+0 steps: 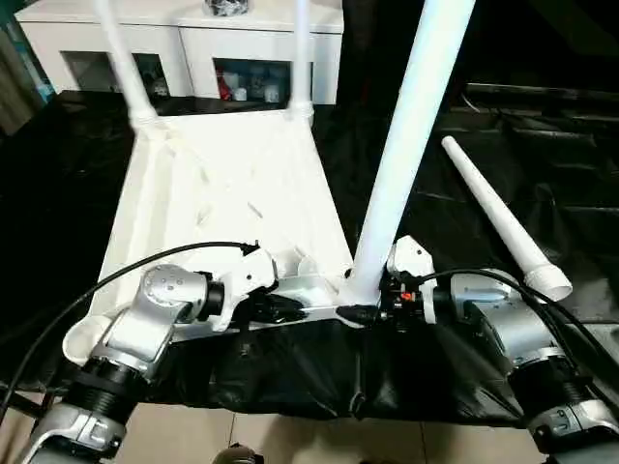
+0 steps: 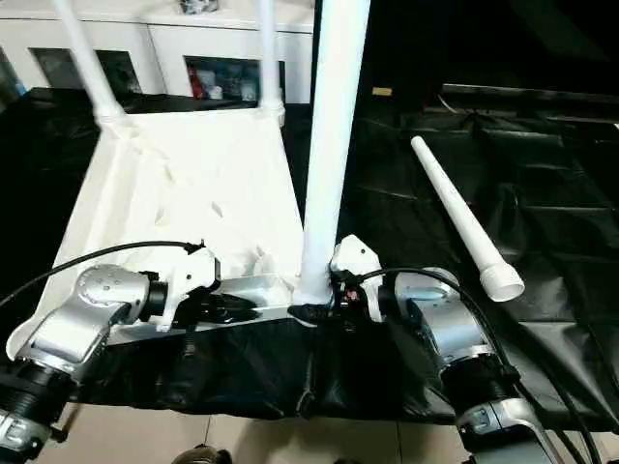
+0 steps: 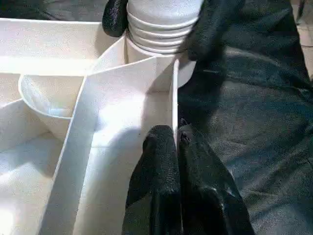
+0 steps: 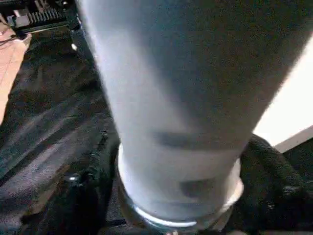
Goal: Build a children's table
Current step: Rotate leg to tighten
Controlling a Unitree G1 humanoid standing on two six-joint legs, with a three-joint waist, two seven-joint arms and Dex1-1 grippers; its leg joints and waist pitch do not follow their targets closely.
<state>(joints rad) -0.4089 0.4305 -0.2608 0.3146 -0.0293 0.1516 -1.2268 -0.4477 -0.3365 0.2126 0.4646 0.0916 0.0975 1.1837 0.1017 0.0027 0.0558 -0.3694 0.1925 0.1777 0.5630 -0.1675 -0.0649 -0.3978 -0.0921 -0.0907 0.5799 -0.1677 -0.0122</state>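
2 legs [image 1: 126, 68] already stand in the far corner sockets of the children's table top [image 1: 222, 193], which lies ribbed side up on black sheeting [image 1: 542, 174]. A 3rd leg [image 1: 411, 126] stands upright at the near right corner, threaded end at the socket there. R gripper [image 1: 372, 307] is clamped round this leg's base, fingers either side. L gripper [image 3: 173, 142] pinches the top's near edge wall, fingers pressed onto the thin rib just beside that socket, steadying the top. The 4th leg [image 1: 498, 217] lies loose on the sheeting, well apart to the right.

Risks, judged:
- Leg looks slightly tilted in head view; if twisted off-axis, threads may cross and jam.
- L pinch is on a thin wall; torque from R could slip it, letting the top skid.
- Tall leg could lever out of the grip.
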